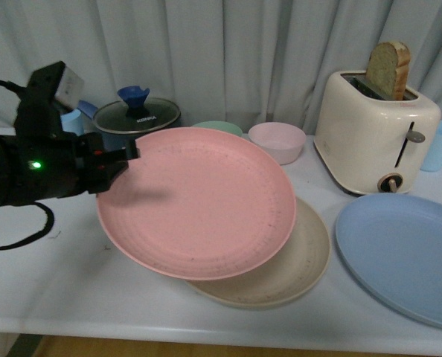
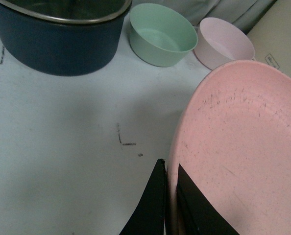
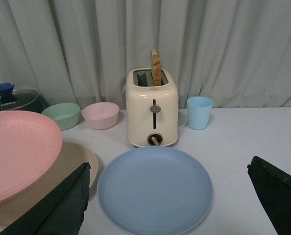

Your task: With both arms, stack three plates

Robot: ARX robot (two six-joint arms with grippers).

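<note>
My left gripper is shut on the left rim of the pink plate and holds it tilted in the air over the beige plate, which lies flat on the table. In the left wrist view the two black fingers pinch the pink plate's edge. The blue plate lies flat at the front right. In the right wrist view my right gripper is open, its fingers spread either side of the blue plate, above and short of it. The pink plate and beige plate also show there.
A cream toaster with a bread slice stands at the back right, a light blue cup beside it. A small green bowl, a small pink bowl and a dark lidded pot line the back. The table's front edge is near.
</note>
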